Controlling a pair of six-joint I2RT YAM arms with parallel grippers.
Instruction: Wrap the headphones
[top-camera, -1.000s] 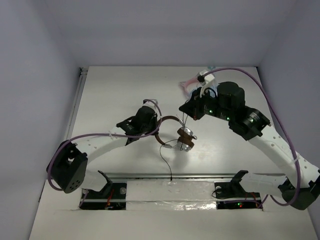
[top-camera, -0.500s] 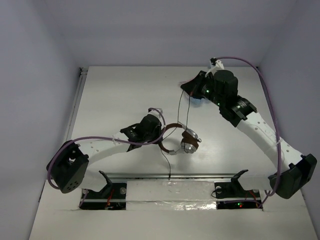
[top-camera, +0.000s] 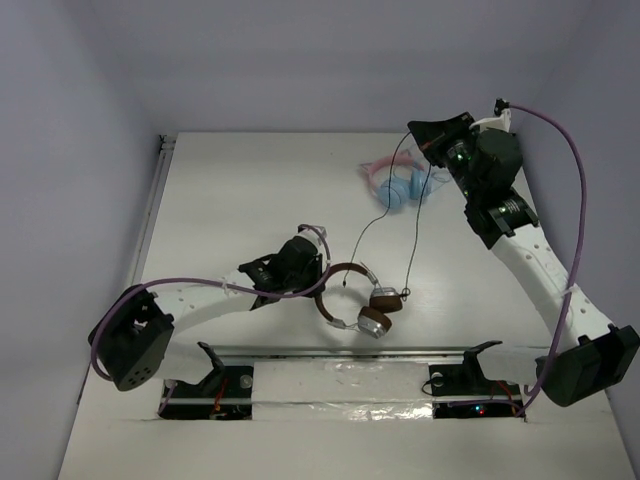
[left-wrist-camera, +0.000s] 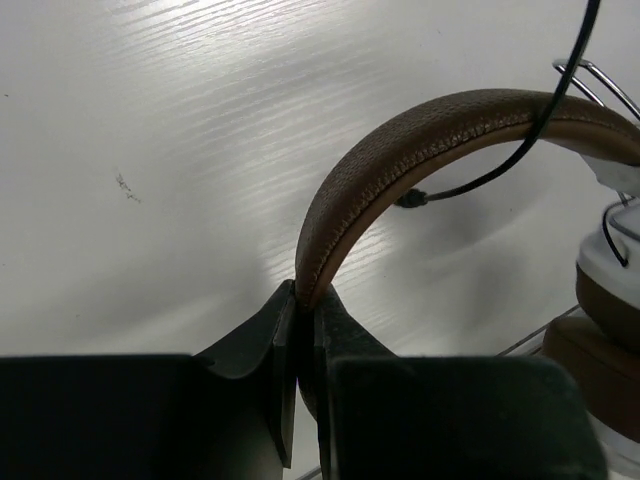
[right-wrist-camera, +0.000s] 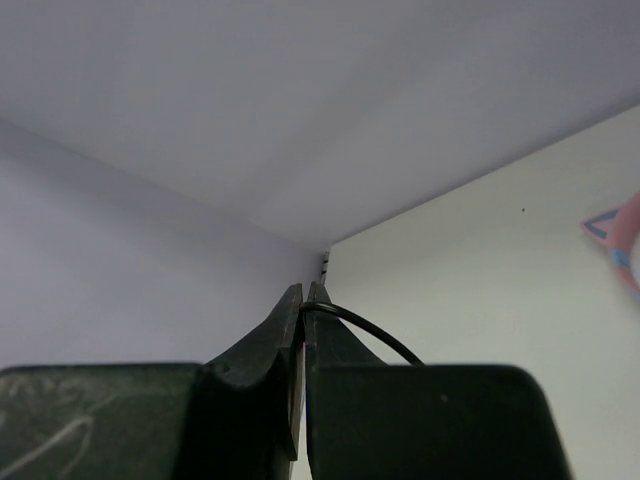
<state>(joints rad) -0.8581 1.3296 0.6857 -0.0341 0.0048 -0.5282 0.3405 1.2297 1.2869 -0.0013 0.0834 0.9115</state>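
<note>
Headphones (top-camera: 375, 320) seemingly near table (top-camera: 240, 200) edge

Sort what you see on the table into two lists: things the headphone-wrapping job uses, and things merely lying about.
In the job:
- brown headphones, headband pinched by the left fingers
- their thin dark cable, held up by the right fingers

Lying about:
- pink-and-blue headphones, untouched

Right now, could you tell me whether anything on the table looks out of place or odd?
The cable of the brown headphones hangs in loose strands from the raised right hand, not coiled. A pink-and-blue pair lies at the far side of the table. Nothing looks spilled or broken.
</note>
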